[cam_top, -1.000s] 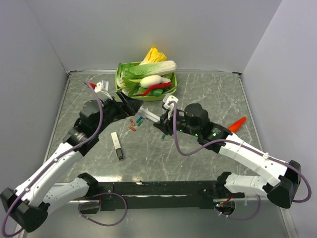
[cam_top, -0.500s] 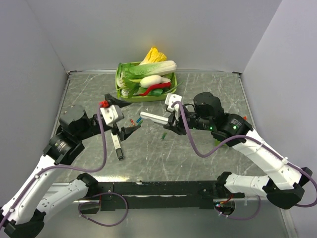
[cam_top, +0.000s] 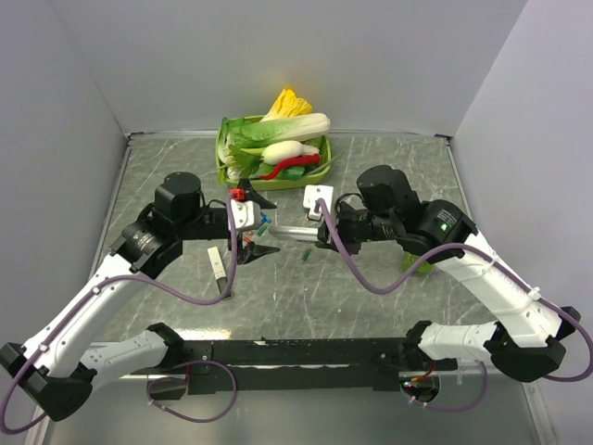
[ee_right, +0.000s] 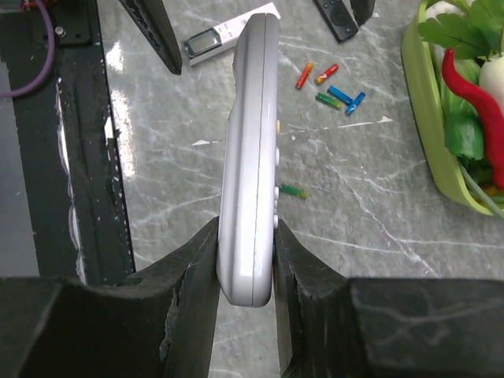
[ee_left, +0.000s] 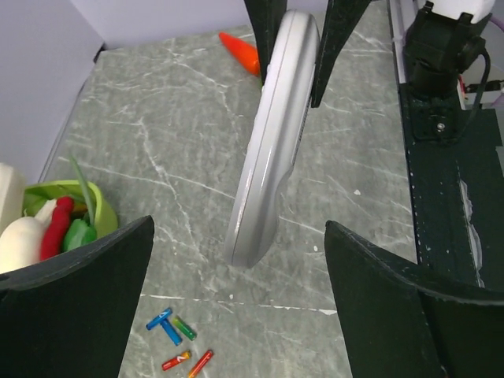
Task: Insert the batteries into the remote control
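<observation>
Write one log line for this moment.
left pincer: open | right pincer: shut on remote | batteries: on table

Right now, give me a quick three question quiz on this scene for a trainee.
1. True or false: the right gripper is shut on the grey remote.
2. The left gripper is: A open, B shut on a battery, C shut on the remote.
3. What colour is the single battery lying apart from the battery cluster?
Key: 1 true; 2 A; 3 green.
</observation>
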You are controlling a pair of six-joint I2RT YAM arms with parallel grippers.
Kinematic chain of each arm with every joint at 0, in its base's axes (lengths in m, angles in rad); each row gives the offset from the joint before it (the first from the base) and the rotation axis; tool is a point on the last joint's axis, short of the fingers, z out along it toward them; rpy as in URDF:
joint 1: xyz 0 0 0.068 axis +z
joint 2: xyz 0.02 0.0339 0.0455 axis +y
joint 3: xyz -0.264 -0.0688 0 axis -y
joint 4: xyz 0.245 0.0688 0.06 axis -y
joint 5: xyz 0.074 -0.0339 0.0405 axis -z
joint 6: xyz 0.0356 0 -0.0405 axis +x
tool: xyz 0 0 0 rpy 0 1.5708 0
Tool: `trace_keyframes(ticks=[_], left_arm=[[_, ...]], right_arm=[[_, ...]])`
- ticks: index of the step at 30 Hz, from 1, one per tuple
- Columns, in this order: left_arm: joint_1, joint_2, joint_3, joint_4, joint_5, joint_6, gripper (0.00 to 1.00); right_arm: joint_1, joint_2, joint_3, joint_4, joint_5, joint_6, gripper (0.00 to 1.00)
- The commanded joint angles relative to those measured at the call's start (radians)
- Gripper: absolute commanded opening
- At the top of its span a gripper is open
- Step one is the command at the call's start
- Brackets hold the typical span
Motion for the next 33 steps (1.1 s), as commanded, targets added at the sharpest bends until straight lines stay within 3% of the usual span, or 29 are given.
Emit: trace_keyframes(ticks=[1,19,22,25,26,27,28,31,33], left_arm=[[-0.031,0.021,0.034,-0.003,0.025,0.039,0.91],[-0.122,0.112,0.069,-0.098,-0.124,0.079,0.59],[-0.122,0.103,0.058,-0.094,-0.127,0.076,0.49],[-0.122,0.089,0.043,-0.071,-0.118,0.06,0.28],[-0.122,0.086,0.029,-0.057,-0.114,0.053,0.16],[-0.122,0.073,0.018,-0.039,-0.112,0.027,0.09],[-0.12,0.067,0.003,0.015,-0.118,0.008,0.04],[-0.122,0.024,-0.09,0.142,-0.164,-0.105,0.01],[-0.12,-0.028,-0.196,0.315,-0.236,-0.226,0.01]], right_arm=[[-0.001,0.012,0.076,-0.048,-0.022,-0.06,0.0],[-0.002,0.075,0.127,-0.069,-0.037,-0.103,0.0],[-0.001,0.064,0.11,-0.056,-0.032,-0.107,0.0],[-0.001,0.057,0.095,-0.031,-0.043,-0.091,0.02],[-0.001,0.049,0.09,-0.02,-0.049,-0.087,0.06],[-0.002,0.041,0.075,-0.007,-0.049,-0.077,0.12],[-0.002,0.037,0.063,0.033,-0.049,-0.058,0.3],[-0.005,-0.014,-0.009,0.122,-0.034,0.014,0.57],[-0.021,-0.058,-0.072,0.225,-0.023,0.07,0.66]])
